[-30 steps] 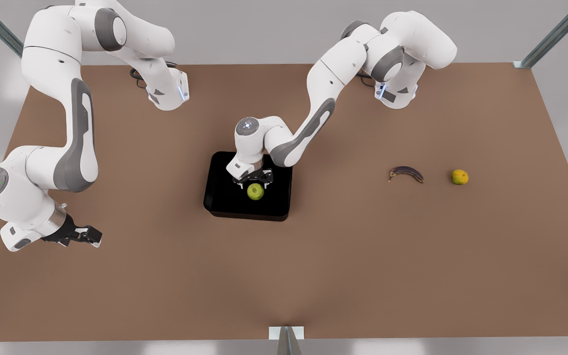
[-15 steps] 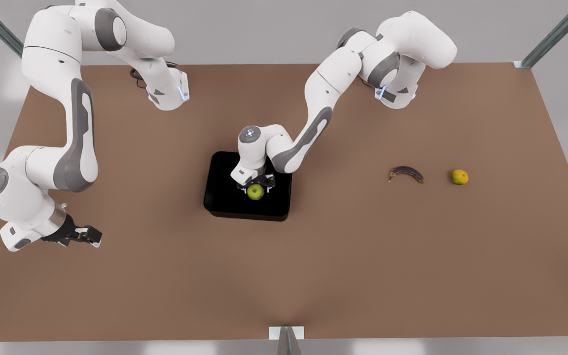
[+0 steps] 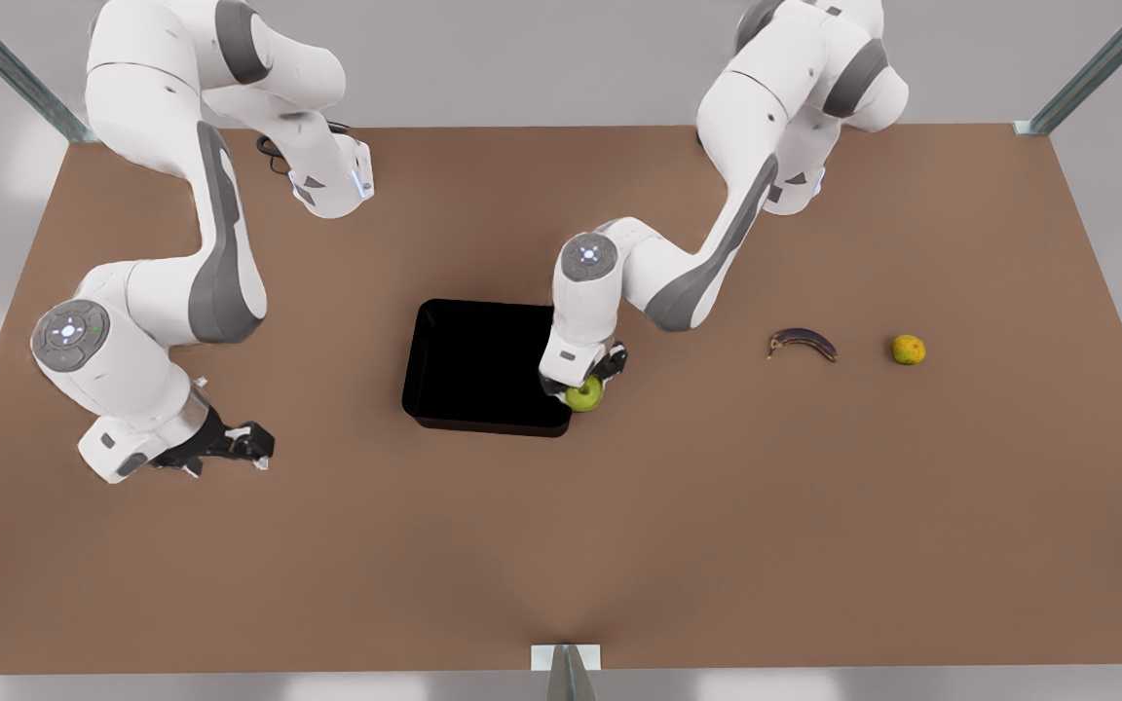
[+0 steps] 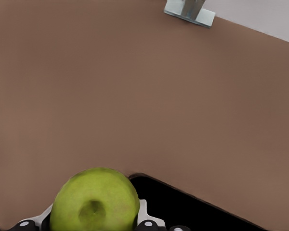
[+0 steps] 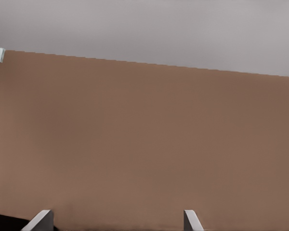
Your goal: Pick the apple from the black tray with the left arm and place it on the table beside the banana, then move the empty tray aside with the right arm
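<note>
Table: plain brown table (image 3: 561, 545) under grey walls, everything I handle sits on it.
Right gripper (image 3: 230, 450): mine at the front view's left, moving high over bare table, well apart from the tray; the right wrist view shows my two fingertips (image 5: 38, 221) spread wide with nothing between them.
Black tray (image 3: 444, 360): emptied, just beside my left jaws, on their side away from the banana.
Left gripper (image 3: 588, 387): clamped on the apple (image 3: 583, 394), which hangs past the tray's corner (the left wrist view shows its dimple (image 4: 94, 211) facing the camera).
Banana (image 3: 803, 342): well ahead of my left jaws, a small orange-yellow fruit (image 3: 908, 349) beyond it.
Doing it well: I judge I should carry the apple level, keep the squeeze steady, and lower it short of the banana before letting go, so it neither rolls nor bumps.
</note>
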Action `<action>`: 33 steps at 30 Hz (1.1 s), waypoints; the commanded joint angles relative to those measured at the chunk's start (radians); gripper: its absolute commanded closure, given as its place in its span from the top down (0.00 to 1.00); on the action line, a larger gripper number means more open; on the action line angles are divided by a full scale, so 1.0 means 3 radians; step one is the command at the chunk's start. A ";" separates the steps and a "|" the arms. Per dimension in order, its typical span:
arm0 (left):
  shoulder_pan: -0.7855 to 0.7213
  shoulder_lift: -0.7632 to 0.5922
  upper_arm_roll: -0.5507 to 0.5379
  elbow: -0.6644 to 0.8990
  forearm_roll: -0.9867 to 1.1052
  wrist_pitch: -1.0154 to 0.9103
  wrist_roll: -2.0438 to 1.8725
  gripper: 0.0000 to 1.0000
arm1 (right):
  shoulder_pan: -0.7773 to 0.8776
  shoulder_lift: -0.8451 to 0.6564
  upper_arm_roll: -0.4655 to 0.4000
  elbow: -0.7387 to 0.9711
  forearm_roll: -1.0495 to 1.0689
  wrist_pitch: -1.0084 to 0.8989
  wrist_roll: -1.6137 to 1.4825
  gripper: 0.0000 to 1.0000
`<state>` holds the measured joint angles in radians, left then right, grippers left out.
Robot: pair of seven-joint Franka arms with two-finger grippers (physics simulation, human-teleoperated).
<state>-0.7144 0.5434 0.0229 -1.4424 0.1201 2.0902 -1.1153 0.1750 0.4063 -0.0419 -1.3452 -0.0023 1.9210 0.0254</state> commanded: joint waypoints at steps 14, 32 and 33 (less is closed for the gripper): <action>0.1850 -0.0426 0.0016 -0.1762 -0.0160 0.0749 0.3723 1.00 | 0.0225 -0.0705 0.0564 -0.2163 0.0892 0.0960 0.2078 1.00; 0.2136 -0.0768 0.0011 0.0094 -0.0651 -0.1389 0.3897 1.00 | 0.0225 -0.0429 0.0743 -0.2864 0.0867 0.2044 0.1797 1.00; 0.2141 -0.0763 0.0011 0.0094 -0.0646 -0.1389 0.3892 1.00 | 0.0225 -0.0429 0.0743 -0.2874 0.0867 0.2039 0.1802 0.98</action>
<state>-0.0729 0.3150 0.0265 -1.4149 -0.0733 1.7240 -0.1705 0.2428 0.2787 0.1797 -2.2027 0.2563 2.4429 0.5018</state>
